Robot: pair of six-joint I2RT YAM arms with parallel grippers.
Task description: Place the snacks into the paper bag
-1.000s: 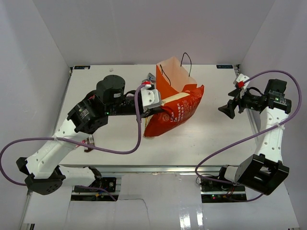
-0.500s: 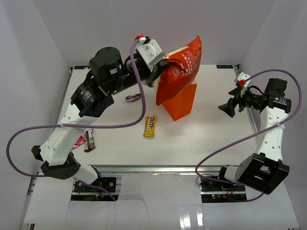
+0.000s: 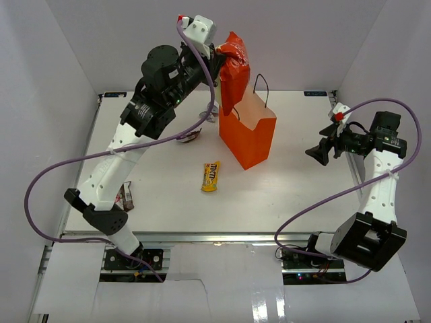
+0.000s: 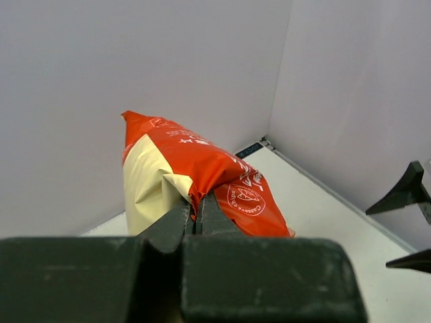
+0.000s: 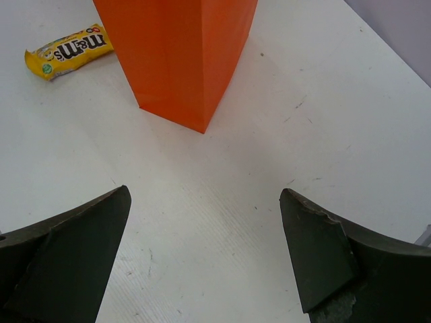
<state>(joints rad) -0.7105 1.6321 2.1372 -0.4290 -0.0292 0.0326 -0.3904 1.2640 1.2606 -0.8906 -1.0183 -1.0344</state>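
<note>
Right wrist, yellow candy packet reading m&m's, paper bag

Under my right tool lies a white counter, faintly ribbed and flecked with small dark scuffs. Beyond my left tool, plain pale grey walls meet in a corner at the counter's far edge. The light is even and soft, with only faint shadows on the counter.

Red-orange chip bag hung pinched in L claw, just above upright orange paper bag. Yellow candy pkt lay flat, ahead-left of R claw.
</note>
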